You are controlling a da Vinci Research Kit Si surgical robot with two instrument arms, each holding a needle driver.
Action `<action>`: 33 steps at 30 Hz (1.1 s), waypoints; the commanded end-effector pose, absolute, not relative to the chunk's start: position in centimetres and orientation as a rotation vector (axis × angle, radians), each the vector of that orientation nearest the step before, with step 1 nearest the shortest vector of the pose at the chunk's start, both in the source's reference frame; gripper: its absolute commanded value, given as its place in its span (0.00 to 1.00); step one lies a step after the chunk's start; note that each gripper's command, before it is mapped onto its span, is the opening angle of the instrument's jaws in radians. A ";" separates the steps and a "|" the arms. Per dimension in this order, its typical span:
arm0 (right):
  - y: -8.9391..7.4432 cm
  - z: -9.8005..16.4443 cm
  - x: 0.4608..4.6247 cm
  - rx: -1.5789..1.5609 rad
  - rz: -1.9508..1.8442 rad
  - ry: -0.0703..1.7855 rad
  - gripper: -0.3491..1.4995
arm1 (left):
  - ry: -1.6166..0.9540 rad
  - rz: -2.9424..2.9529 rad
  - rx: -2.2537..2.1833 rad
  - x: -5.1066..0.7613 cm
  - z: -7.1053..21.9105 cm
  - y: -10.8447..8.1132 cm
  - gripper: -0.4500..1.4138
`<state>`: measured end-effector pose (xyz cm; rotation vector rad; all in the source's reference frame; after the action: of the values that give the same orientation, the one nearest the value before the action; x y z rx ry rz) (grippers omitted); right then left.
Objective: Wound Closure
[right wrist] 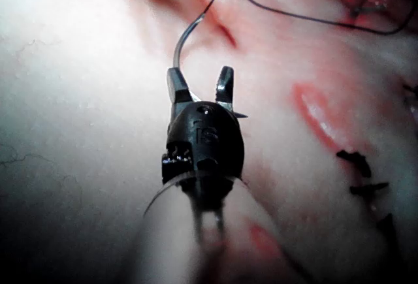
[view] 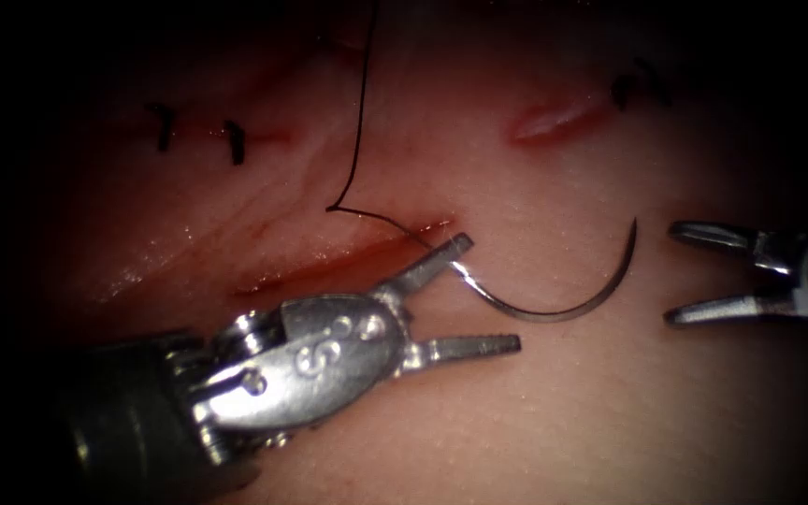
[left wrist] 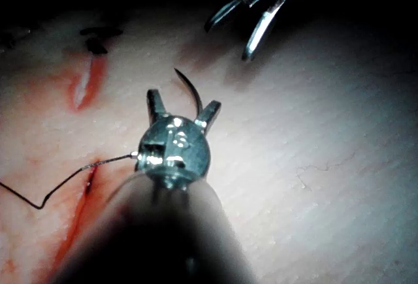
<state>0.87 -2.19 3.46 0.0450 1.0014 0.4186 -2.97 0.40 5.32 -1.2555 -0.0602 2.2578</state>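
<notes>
Lying free on the tissue (view: 554, 411), right of the cut (view: 348, 257): the curved needle (view: 563, 304), arc bowed toward the near side, point up at the right, not in the tissue. Gaping wide around the needle's tail end: the left tool (view: 488, 295), upper jaw just beside the swage, lower jaw well clear below, gripping nothing. Standing spread apart and empty further right: the right tool (view: 670, 276), tips near the needle's point but not touching. Running from the swage across the right end of the cut, kinking sharply and climbing toward the far side: the dark thread (view: 359, 122). Glistening along the cut's edges: red fluid (view: 329, 266). Sitting far left: two dark stitches (view: 198, 133); far right, a small open wound (view: 549, 122) with another dark stitch (view: 638, 86) beside it. Seen along the left shaft: both jaws splayed with the needle (left wrist: 189, 88) rising between them, the right tool (left wrist: 228, 39) agape beyond.
</notes>
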 end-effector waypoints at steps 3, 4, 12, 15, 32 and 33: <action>-2.2 3.4 0.76 0.044 0.427 0.984 0.48 | -0.044 2.264 -1.210 -3.30 5.5 0.5 0.58; -2.2 3.4 0.76 0.044 0.427 0.984 0.48 | -0.044 2.264 -1.210 -3.30 5.5 0.5 0.58; -2.2 3.3 0.57 0.032 0.446 0.941 0.49 | -0.108 2.236 -1.098 -3.79 5.8 0.5 0.58; -2.2 3.3 0.52 0.023 0.461 0.922 0.49 | -0.155 2.211 -1.025 -3.93 6.0 0.5 0.59; -2.2 3.3 0.53 0.012 0.473 0.906 0.52 | -0.241 2.169 -0.858 -4.18 6.5 0.6 0.62; -2.2 3.3 0.53 0.011 0.473 0.905 0.52 | -0.241 2.171 -0.851 -4.20 6.5 0.6 0.61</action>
<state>0.45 -2.18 3.25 0.0111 0.9016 0.4736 -4.17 0.55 6.50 -0.8408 -0.2460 2.1726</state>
